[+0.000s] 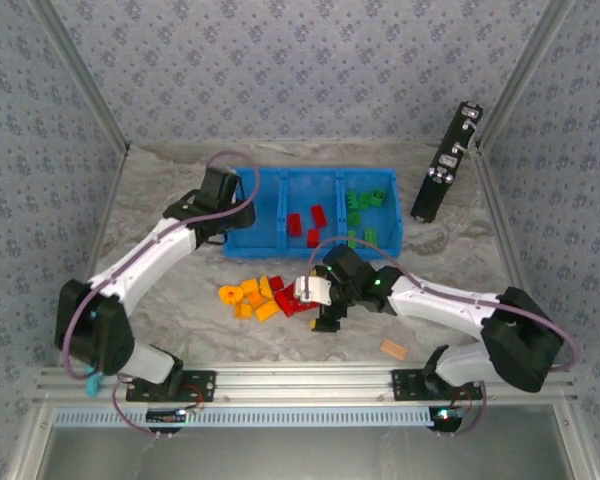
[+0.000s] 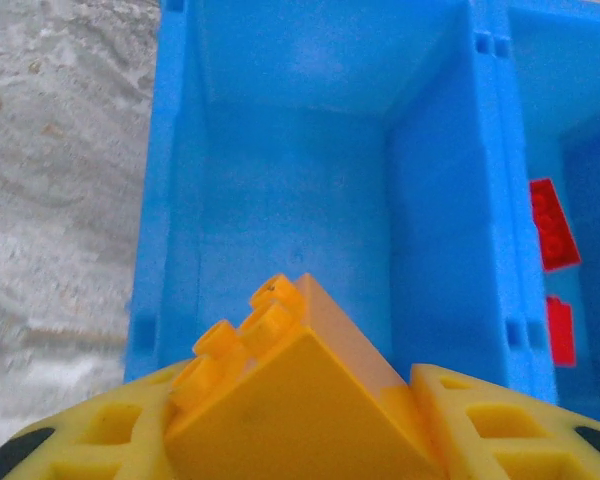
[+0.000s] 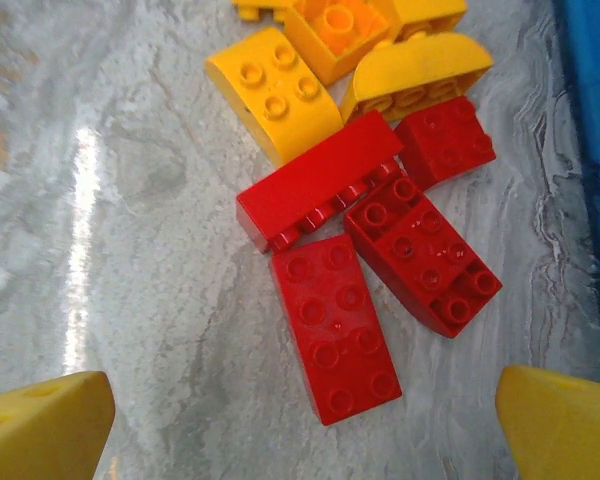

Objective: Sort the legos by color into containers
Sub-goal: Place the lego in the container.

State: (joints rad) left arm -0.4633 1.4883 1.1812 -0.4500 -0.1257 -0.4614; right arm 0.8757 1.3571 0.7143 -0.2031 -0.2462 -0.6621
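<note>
My left gripper (image 1: pixel 236 210) is shut on an orange-yellow lego (image 2: pixel 310 400), held tilted over the bare left compartment of the blue tray (image 1: pixel 310 172). The compartment's floor and walls show in the left wrist view behind my gripper (image 2: pixel 295 440). Red legos (image 1: pixel 305 222) lie in the middle compartment and green legos (image 1: pixel 365 205) in the right one. My right gripper (image 1: pixel 325 305) hangs open above the loose pile on the table. A flat red lego (image 3: pixel 335 330) lies between its yellow fingertips (image 3: pixel 40 430), with more red legos (image 3: pixel 425 255) and orange-yellow legos (image 3: pixel 275 90) beyond my gripper (image 3: pixel 300 420).
A black oblong device (image 1: pixel 447 162) leans at the back right beside the tray. A tan block (image 1: pixel 393 349) lies near the front edge by the right arm's base. Patterned walls and metal posts close in the table on three sides.
</note>
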